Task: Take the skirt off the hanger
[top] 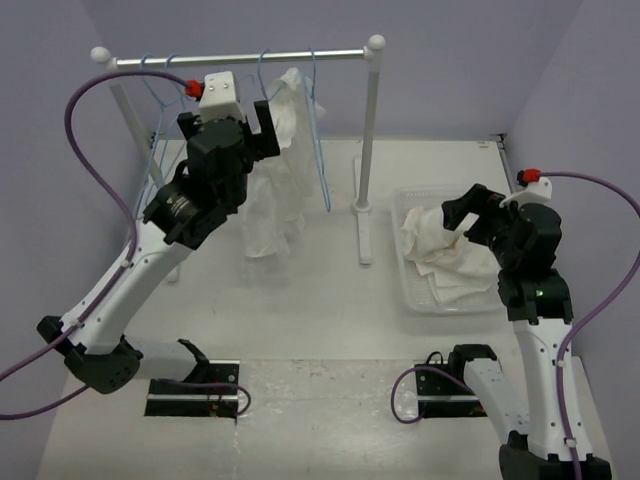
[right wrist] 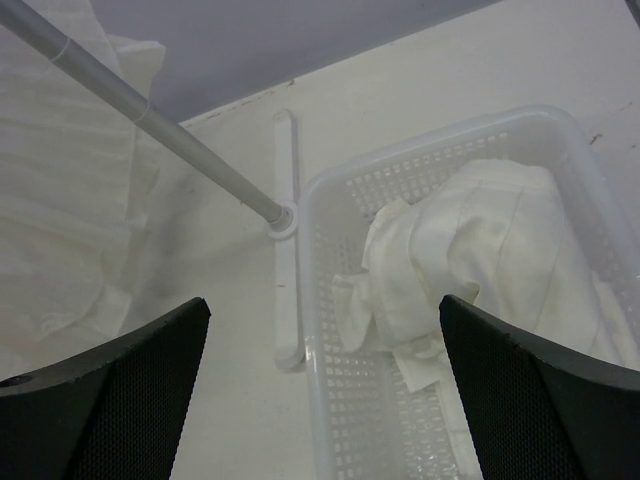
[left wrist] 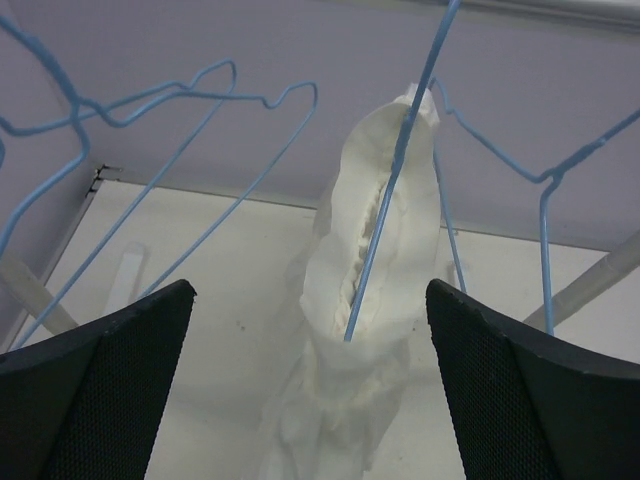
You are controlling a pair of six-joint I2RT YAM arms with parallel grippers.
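Black fingers (left wrist: 100, 400) of the left gripper (left wrist: 310, 290) are held spread, nothing pinched. Between and beyond them, the skirt (left wrist: 410, 270), white, crinkled and bunched, is draped on the light-blue hanger (left wrist: 404, 150). The fingers of the right gripper (right wrist: 325, 300) are likewise parted. A white table (top: 330, 320) is enclosed by lilac walls (top: 450, 60).

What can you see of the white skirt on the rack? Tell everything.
The skirt is white, thin, crinkled fabric. It hangs bunched and narrow, draped over a light-blue wire hanger on the rack's rail, its folds trailing downward. In the left wrist view it lies between the left arm's open fingers, which do not touch it.
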